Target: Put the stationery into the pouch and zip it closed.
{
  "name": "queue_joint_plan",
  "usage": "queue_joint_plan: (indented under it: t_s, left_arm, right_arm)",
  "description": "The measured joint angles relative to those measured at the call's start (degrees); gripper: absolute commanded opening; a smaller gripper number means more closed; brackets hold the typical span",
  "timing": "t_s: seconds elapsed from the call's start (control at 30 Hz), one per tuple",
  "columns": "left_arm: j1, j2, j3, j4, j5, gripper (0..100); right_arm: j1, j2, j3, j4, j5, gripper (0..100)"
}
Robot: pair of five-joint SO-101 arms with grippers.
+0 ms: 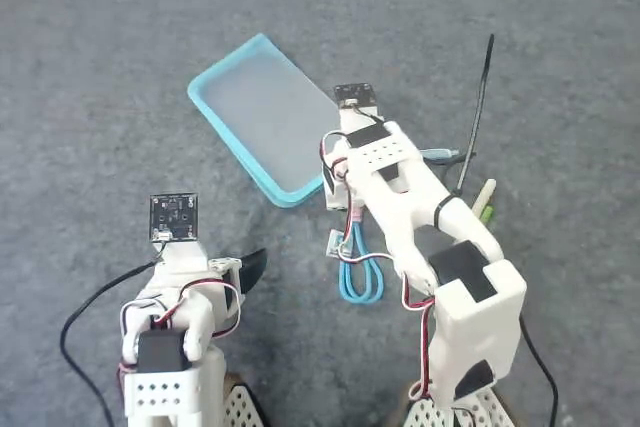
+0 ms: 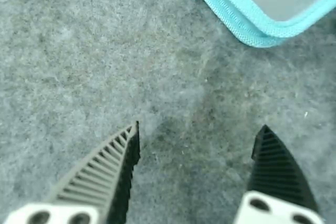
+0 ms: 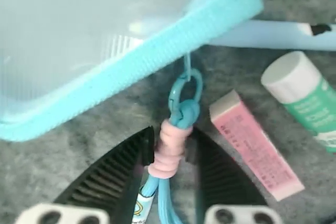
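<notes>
Right gripper [image 3: 170, 140] pinched on the pink bead [image 3: 169, 150] of the zipper cord [image 3: 184, 106] at the turquoise pouch [image 1: 262, 107] corner, pink eraser [image 3: 254, 142] and glue stick [image 3: 302, 95] just beside; left gripper [image 2: 200, 126] spread above grey carpet [image 2: 79, 51].

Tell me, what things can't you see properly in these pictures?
- Pink eraser: high view, the right arm covers it.
- Pen: high view, that arm hides most; right wrist view, the pouch covers one end.
- Glue stick: cut off by the right wrist view's edge.
- Pouch contents: blurred behind its frosted side in every view.
- Pull cord: the right fingers, shut on it, hide part.
</notes>
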Motion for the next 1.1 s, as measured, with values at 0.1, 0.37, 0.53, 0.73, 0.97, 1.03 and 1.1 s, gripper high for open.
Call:
queue_joint_plan:
  t_s: [0.1,0.37,0.53,0.73,0.97,1.03,1.1]
  left_arm:
    - [0.00,0.00,0.00,0.00,0.00,33]
    - [0.00,0.00,0.00,0.00,0.00,33]
    - [0.00,0.00,0.00,0.00,0.00,33]
    - [-2.20,0.00,0.00,-4.31,-0.26,33]
    - [-12.31,0.00,0.00,-16.88,-16.53,33]
    - [-12.92,0.00,0.00,-16.97,-18.90,35]
    - [-13.19,0.00,0.00,-16.88,-20.22,39]
  right_arm:
    - [0.18,0.00,0.09,0.00,0.00,5.0]
    - [4.22,0.00,1.85,0.18,10.99,0.6]
    - [7.38,-2.11,2.46,2.37,13.63,0.6]
    - [7.56,-17.76,9.49,3.78,19.08,0.6]
    - [7.65,-41.93,27.08,2.20,26.20,0.6]
    - [7.38,-49.23,33.85,0.70,26.99,0.6]
    - [5.98,-56.09,39.56,0.09,27.34,0.6]
